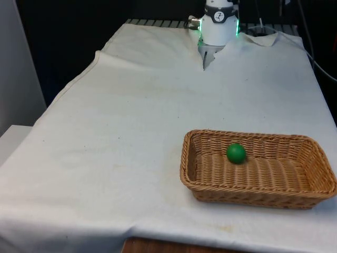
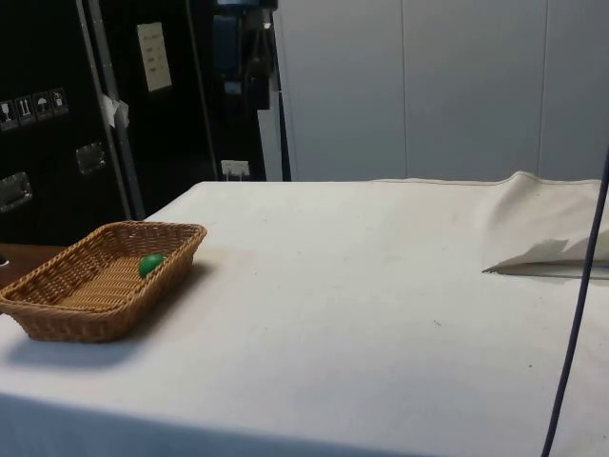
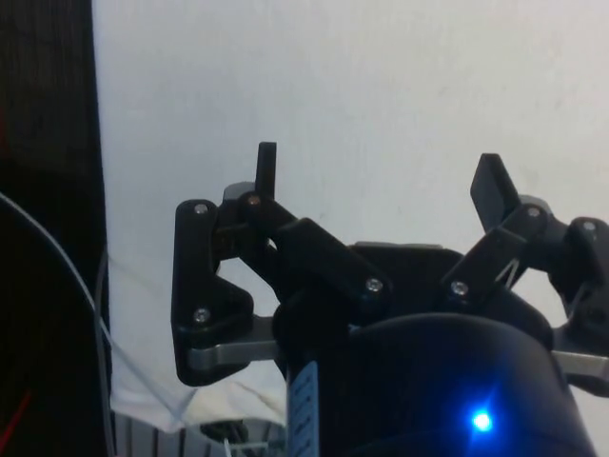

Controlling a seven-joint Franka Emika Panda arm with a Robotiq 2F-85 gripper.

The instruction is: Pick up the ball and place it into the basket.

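Basket (image 1: 310, 184) nearest on the table (image 1: 131, 132) has the green ball (image 1: 236, 153) lying inside, hand (image 3: 381, 176) spread and empty over bare cloth well apart from it, so placing looks done and next is just parking the arm.

Dark cabinets (image 2: 114, 105) and a pale wall (image 2: 428, 86) stand behind the white-clothed table (image 2: 362, 267).
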